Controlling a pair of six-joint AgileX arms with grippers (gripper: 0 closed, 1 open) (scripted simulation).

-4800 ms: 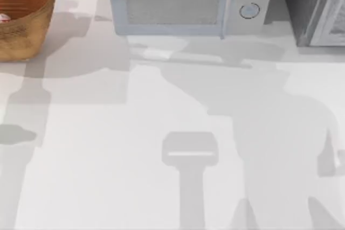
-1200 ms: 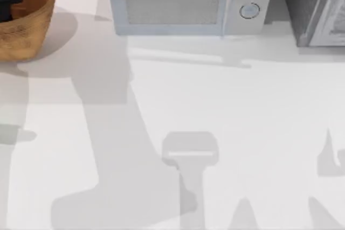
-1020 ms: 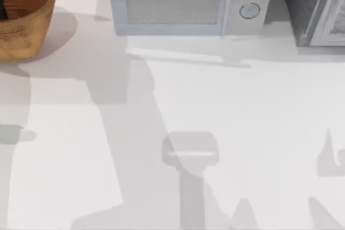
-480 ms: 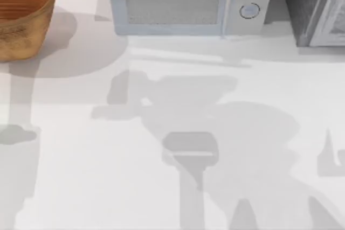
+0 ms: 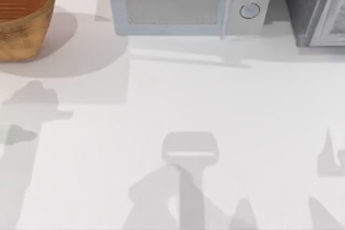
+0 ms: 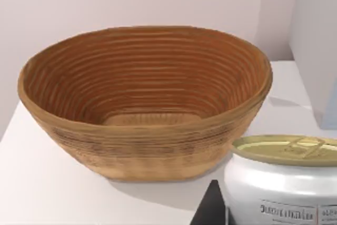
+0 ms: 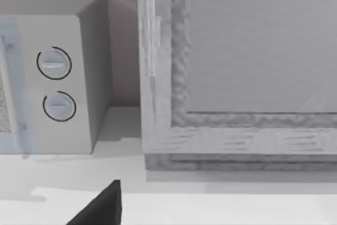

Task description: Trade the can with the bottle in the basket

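The wicker basket stands at the table's far left corner in the top view, and its inside is bare. In the left wrist view the basket sits just behind the can, a white can with a round gold top and a printed label. My left gripper is shut on the can, which hangs close to the camera, and one dark finger shows beside it. One dark fingertip of my right gripper shows in the right wrist view, facing the appliances. The bottle is out of view.
A pale microwave with two round knobs stands along the back edge, and a grey cabinet stands at the back right. Both appear in the right wrist view, microwave and cabinet. Arm shadows lie across the white tabletop.
My left gripper was inside the basket earlier and has left the top view. The basket's inside now shows bare. The arm shadows have shifted toward the front and left.
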